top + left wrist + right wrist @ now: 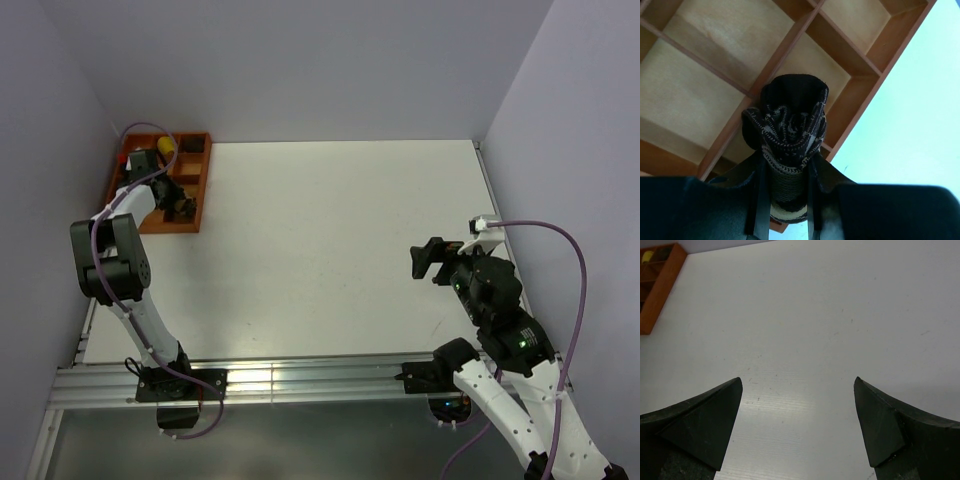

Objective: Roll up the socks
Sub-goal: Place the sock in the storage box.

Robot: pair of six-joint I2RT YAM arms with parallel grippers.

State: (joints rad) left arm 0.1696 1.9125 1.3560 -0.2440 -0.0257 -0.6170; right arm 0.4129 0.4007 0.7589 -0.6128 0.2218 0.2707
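A rolled sock bundle [790,127], dark with a light knit pattern and a cream band, sits between the fingers of my left gripper [786,200], which is shut on it. It hangs over the wooden compartment tray [715,55], near the tray's right rim. In the top view my left gripper [180,207] is over the tray's near right part [199,180]. My right gripper [797,390] is open and empty above bare white table; in the top view it [425,260] is at the right side.
The orange-brown tray [118,170] stands at the table's far left corner, with a yellow item [166,144] in a back compartment. It also shows in the right wrist view [660,285]. Grey walls close in left, back and right.
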